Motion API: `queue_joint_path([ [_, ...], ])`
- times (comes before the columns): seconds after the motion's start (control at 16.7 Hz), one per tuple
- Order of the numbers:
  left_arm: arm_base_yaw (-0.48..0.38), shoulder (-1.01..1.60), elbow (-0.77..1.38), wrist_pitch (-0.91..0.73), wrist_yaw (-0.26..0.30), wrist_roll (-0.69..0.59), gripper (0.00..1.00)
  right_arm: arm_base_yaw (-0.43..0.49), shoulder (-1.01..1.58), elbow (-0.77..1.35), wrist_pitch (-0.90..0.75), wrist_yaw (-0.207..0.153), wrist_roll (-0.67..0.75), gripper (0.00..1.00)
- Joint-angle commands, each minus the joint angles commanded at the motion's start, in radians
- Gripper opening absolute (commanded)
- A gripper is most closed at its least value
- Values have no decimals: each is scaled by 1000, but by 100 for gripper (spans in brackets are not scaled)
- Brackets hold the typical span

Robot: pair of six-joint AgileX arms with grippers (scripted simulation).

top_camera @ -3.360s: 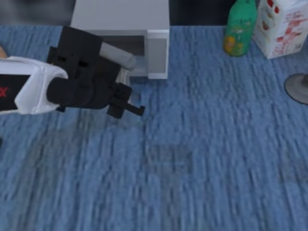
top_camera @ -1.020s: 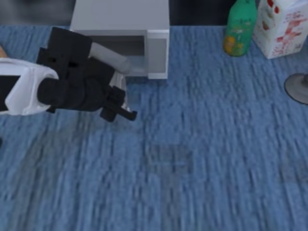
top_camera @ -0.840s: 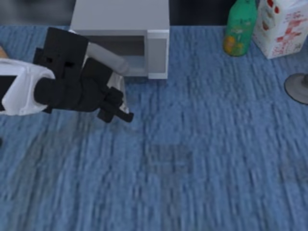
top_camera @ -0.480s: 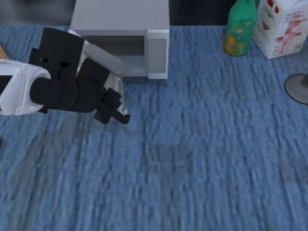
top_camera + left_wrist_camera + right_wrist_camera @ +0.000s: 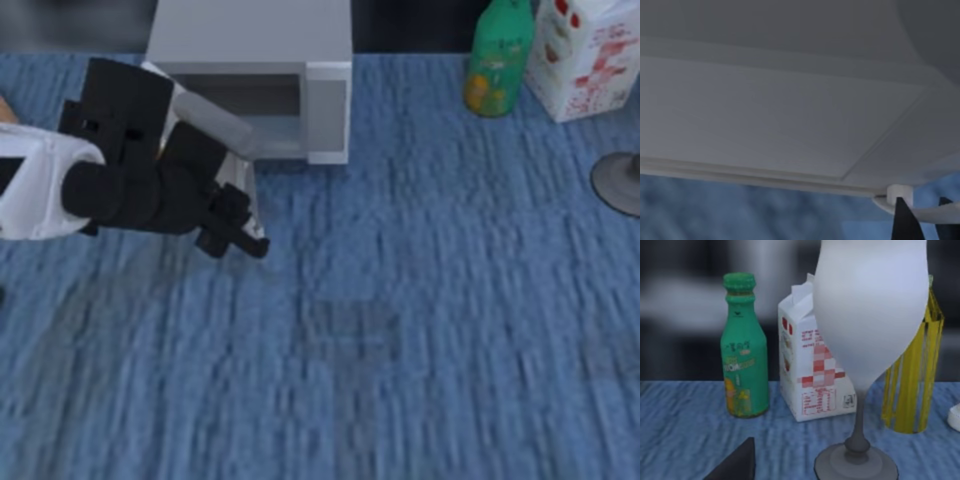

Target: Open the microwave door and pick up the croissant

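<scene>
Door-opening step: left gripper [image 5: 238, 228] pinches the door [image 5: 213, 122] handle, door part-open; next, swing it wider. Croissant unseen.

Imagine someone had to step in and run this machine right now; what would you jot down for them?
Left gripper: at the free edge of the microwave door, fingers closed on its white handle.
Right gripper: out of the top view; its wrist camera faces a wine glass, green bottle and milk carton.
Done: door swung partly open, the microwave cavity showing.
Left: finish opening, release the handle, find and pick up the croissant, which no view shows.
</scene>
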Motion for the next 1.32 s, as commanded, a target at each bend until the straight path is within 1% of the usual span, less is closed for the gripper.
queue_joint_path([
  [0.84,0,0,0,0,0,0,0,0,0,0,0,0,0,100],
  [0.96,-6,0,-2,-2,9,-2,0,0,0,0,0,0,0,100],
  [1.32,27,-11,-8,-19,49,63,0,0,0,0,0,0,0,100],
])
